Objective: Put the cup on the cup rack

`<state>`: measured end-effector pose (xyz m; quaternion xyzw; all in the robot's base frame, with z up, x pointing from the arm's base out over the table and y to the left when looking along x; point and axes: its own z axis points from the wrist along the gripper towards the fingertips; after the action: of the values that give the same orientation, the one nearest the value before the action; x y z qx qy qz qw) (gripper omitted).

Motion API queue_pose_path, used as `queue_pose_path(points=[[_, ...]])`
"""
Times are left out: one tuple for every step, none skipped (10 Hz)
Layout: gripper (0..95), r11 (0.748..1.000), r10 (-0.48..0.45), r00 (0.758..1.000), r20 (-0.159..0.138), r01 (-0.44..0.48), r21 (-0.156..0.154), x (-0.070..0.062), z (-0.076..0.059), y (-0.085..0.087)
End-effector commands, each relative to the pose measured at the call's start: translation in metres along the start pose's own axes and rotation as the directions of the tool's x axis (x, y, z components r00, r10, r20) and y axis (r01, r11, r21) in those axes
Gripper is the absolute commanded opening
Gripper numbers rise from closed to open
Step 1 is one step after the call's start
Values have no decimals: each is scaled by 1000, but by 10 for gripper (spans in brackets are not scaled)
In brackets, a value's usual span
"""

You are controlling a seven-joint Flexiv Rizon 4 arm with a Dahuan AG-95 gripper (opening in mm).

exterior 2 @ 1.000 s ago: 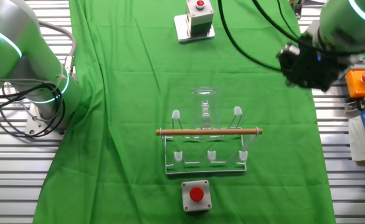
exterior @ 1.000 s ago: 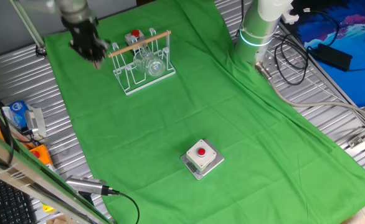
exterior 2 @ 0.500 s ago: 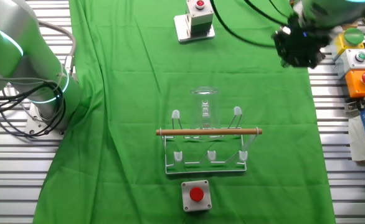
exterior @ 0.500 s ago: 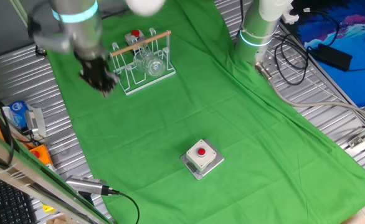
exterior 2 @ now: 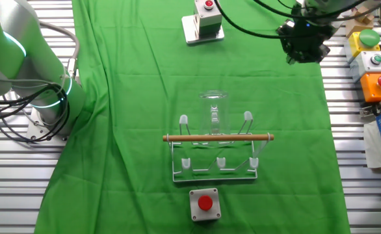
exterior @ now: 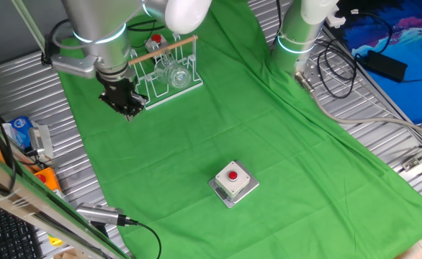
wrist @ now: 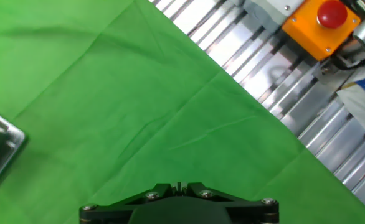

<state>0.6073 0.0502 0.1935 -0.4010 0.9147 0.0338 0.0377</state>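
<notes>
The clear cup (exterior: 175,72) sits upside down on the cup rack (exterior: 162,52), under the wooden rod. In the other fixed view the cup (exterior 2: 214,107) stands on the rack's far side, behind the rod of the rack (exterior 2: 218,137). My gripper (exterior: 128,111) hangs over the green cloth just left of the rack, apart from it. In the other fixed view the gripper (exterior 2: 304,55) is well to the rack's far right. In the hand view the gripper (wrist: 178,185) shows its jaws together, with nothing between them and only cloth below.
A grey box with a red button (exterior: 233,181) stands on the cloth; the other fixed view shows one before the rack (exterior 2: 205,203) and one at the far end (exterior 2: 203,23). An orange button box (wrist: 322,25) sits on the metal table beyond the cloth's edge.
The gripper has travelled away from the rack's side along the cloth's edge, empty. The cup and rack have not moved.
</notes>
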Motion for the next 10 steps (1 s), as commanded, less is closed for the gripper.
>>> queue_pose_path(points=[[0, 999, -42, 999, -33, 42, -4, -1, 0, -1], [0, 999, -49, 997, -51, 50, 9, -1, 0, -1], [0, 999, -50, 997, -56, 51, 10, -1, 0, -1], [0, 999, -48, 997, -56, 48, 7, -1, 0, -1], [0, 999, -47, 997, -53, 47, 5, -1, 0, -1], [0, 999, -43, 998, -51, 43, 5, -1, 0, -1], [0, 999, -42, 998, -45, 42, -4, -1, 0, -1], [0, 999, -39, 998, -49, 39, -10, -3, 2, 0], [0, 998, -58, 997, -45, 58, -12, -8, 18, -1], [0, 997, -79, 996, -41, 78, -17, -6, 33, -11]])
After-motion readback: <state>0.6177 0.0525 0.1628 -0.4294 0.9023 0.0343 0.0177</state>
